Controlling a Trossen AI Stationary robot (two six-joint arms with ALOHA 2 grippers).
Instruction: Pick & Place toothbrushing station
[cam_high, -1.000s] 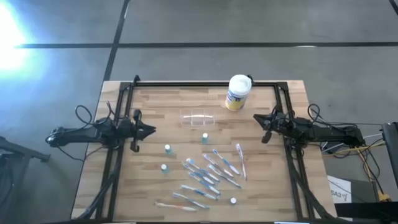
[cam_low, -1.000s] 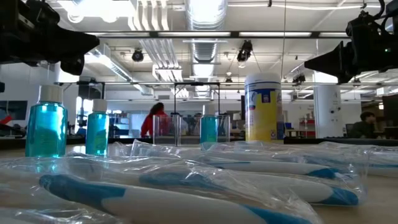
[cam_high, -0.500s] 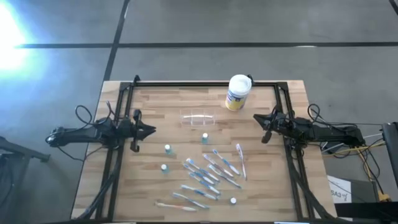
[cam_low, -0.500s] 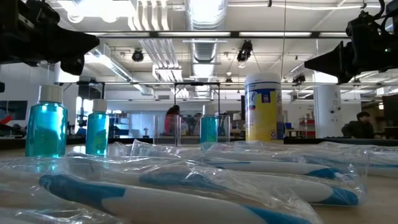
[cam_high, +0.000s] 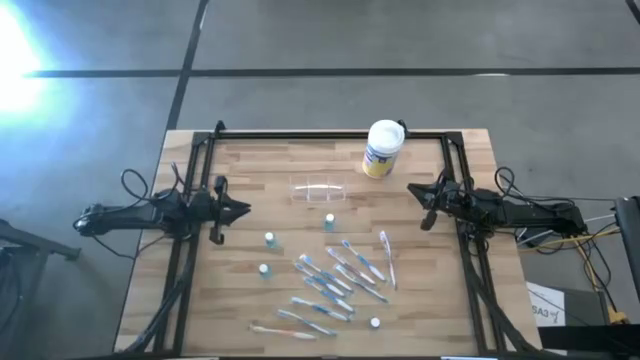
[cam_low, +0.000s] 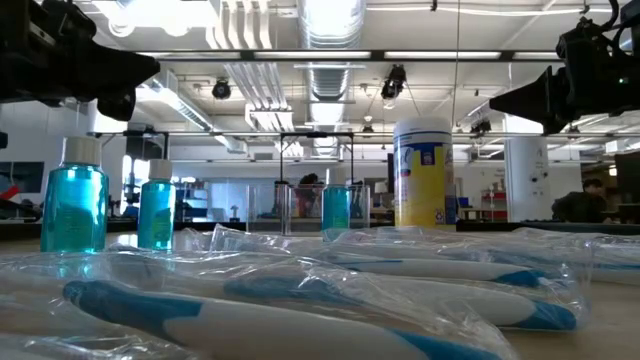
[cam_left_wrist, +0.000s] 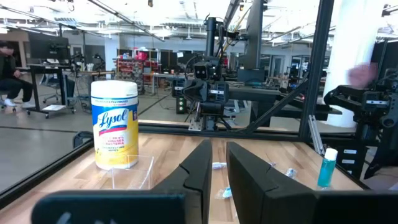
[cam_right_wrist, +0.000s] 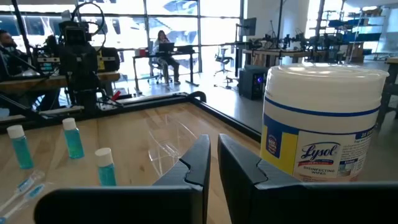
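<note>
The toothbrushing station (cam_high: 318, 190) is a low clear plastic holder. It stands on its base on the wooden table, left of the white canister, and also shows in the wrist views (cam_left_wrist: 134, 171) (cam_right_wrist: 168, 146). My left gripper (cam_high: 245, 210) hovers at the table's left side and points level toward the middle. Its fingers (cam_left_wrist: 219, 149) are slightly open with a small gap between them and nothing in it. My right gripper (cam_high: 412, 190) hovers at the right side and points left. It is shut (cam_right_wrist: 213, 146), and empty too.
A white canister with a yellow label (cam_high: 383, 148) stands at the far edge, right of the holder. Small blue bottles (cam_high: 329, 221) (cam_high: 268, 239) (cam_high: 264, 270) stand mid-table. Several wrapped toothbrushes (cam_high: 340, 275) lie toward the near edge. A black frame (cam_high: 330, 134) rims the table.
A person far behind the table has walked toward the right in the low view. Both arms and everything on the table have kept still.
</note>
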